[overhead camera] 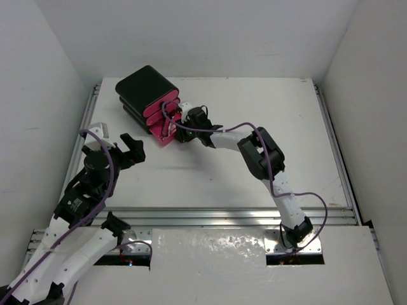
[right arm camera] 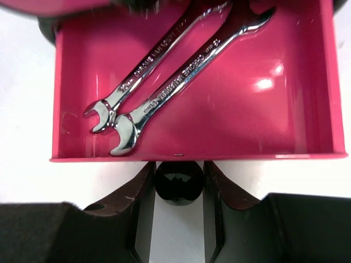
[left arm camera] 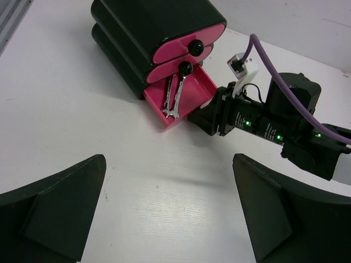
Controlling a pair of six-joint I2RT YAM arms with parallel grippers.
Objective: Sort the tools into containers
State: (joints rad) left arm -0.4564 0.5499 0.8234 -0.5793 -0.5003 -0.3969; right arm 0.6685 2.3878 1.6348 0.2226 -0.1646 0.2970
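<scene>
The black box [overhead camera: 143, 86] stands at the table's back left with its two upper pink drawers shut. The bottom drawer [overhead camera: 164, 135] is pulled out. Two silver wrenches [right arm camera: 181, 71] lie side by side in it and also show in the left wrist view [left arm camera: 173, 98]. My right gripper [right arm camera: 179, 183] is shut on the drawer's black knob [right arm camera: 179, 189], right at the drawer's front wall [right arm camera: 247, 157]. My left gripper [left arm camera: 170, 203] is open and empty over bare table, short of the box [left arm camera: 148, 22]. No screwdrivers or pliers are in view.
The right arm [left arm camera: 274, 123] with its purple cable [left arm camera: 267, 61] reaches across in front of the open drawer [left arm camera: 194, 90]. Aluminium rails run along the table's near edge [overhead camera: 222, 216] and left side [overhead camera: 86, 127]. White walls close in the table.
</scene>
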